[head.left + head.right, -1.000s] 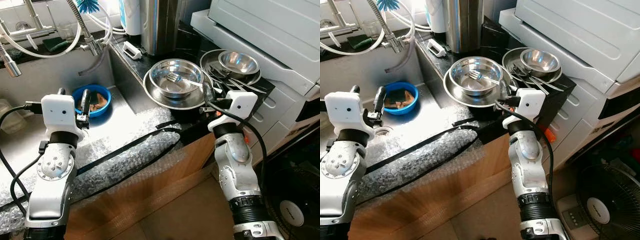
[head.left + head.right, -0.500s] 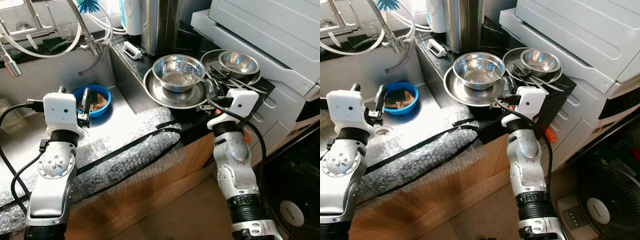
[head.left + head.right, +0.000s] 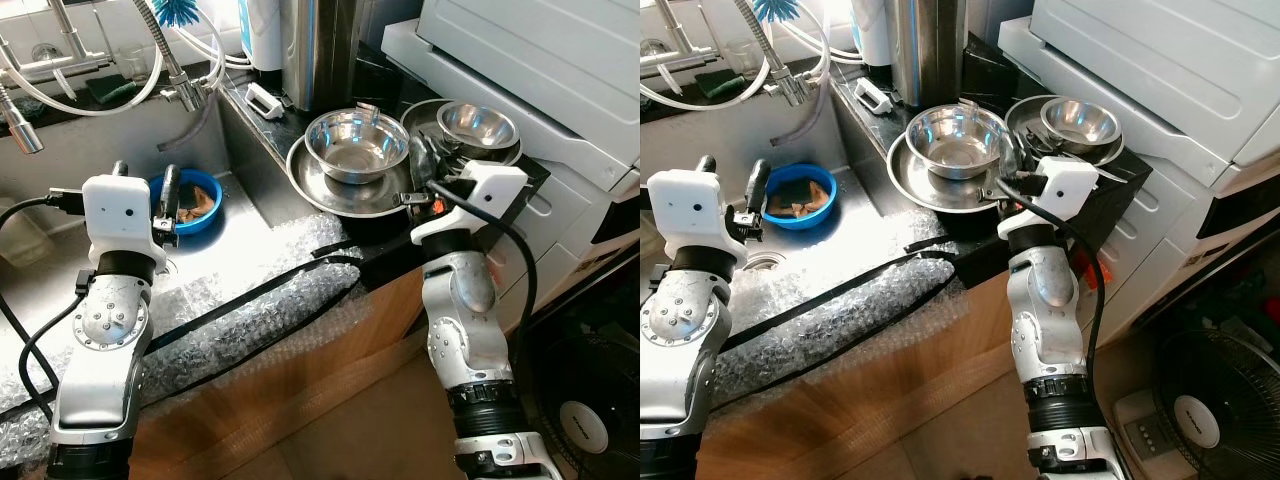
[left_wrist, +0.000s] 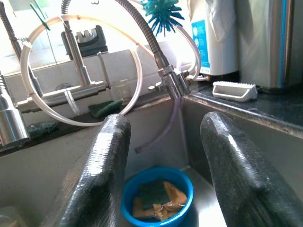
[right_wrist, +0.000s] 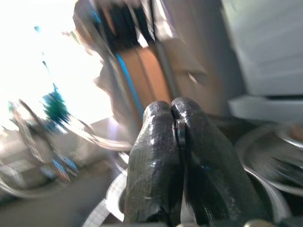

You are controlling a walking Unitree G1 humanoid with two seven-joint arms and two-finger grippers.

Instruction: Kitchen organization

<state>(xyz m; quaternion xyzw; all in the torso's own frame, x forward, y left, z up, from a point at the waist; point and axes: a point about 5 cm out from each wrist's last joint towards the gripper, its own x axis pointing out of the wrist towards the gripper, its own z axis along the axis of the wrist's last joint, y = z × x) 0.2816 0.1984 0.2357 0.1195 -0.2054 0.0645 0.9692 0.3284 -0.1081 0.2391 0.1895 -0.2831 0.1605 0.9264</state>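
Spread tool [image 4: 161, 165] fingers — blue bowl [image 4: 157, 198] with sponges, below

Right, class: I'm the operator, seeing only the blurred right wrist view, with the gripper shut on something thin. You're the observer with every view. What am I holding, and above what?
Observer: The right gripper holds what looks like a fork, with its tines up at the far rim of the steel bowl on the counter.
Operator: Where could the fork go?
Observer: A smaller steel bowl to the right sits on a plate with other cutlery.
Operator: And my other arm?
Observer: The left gripper hangs open over the sink, above a blue bowl of sponges.
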